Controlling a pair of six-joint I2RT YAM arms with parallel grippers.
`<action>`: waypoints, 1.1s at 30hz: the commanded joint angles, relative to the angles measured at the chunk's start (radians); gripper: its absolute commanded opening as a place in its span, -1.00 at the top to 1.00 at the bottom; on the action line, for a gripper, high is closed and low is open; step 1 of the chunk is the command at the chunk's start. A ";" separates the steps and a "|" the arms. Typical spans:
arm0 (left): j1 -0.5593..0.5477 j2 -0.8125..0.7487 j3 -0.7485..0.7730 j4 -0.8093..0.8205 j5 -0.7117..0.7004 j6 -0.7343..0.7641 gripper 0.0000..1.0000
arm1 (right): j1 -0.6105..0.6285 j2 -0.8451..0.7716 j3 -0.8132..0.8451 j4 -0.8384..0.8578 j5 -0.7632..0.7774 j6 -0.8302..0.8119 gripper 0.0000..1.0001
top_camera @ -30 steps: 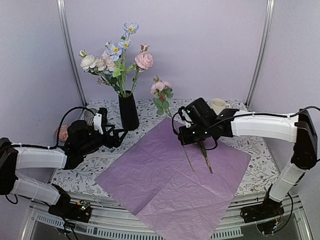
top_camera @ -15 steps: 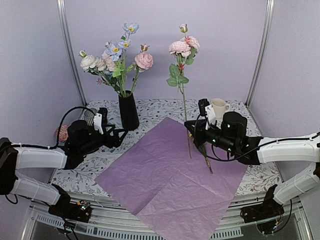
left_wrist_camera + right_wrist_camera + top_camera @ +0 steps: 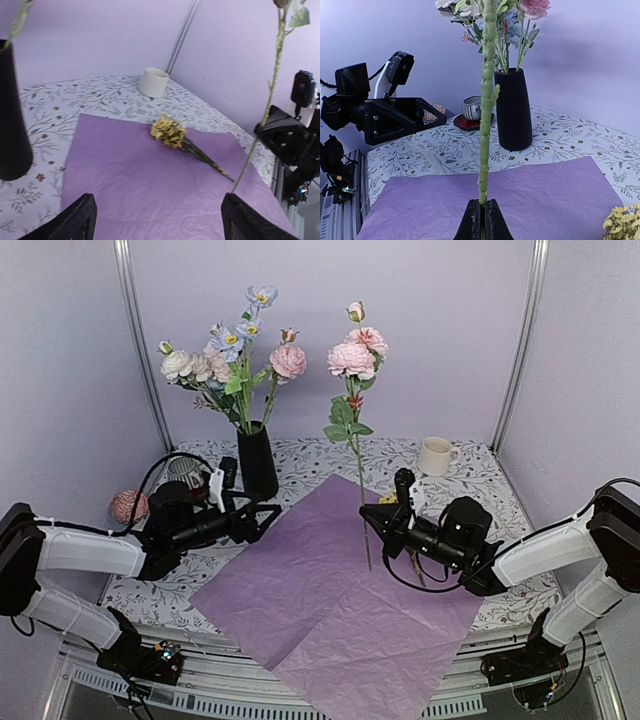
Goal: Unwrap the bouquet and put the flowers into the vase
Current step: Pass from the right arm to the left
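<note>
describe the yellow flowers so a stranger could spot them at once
Find the big lilac paper sheet spread on the floral table. Near its far edge, toward the cream mug, a small yellow bunch lies flat on the paper. It is the only yellow one and the only one lying down; the other flowers stand in the black vase or in the right fingers.

You lose the flower stem point(image 3: 486, 100) past the right wrist view's top edge; the left wrist view crops the vase point(image 3: 12, 125).
</note>
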 commanded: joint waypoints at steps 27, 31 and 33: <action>-0.308 0.308 0.529 -0.065 0.043 0.046 -0.21 | 0.028 0.097 0.005 0.155 -0.151 0.029 0.96; -0.310 0.319 0.542 -0.067 0.057 0.039 -0.14 | 0.031 0.106 0.014 0.145 -0.150 0.023 0.96; -0.311 0.321 0.544 -0.066 0.060 0.039 -0.12 | 0.032 0.108 0.015 0.145 -0.149 0.022 0.96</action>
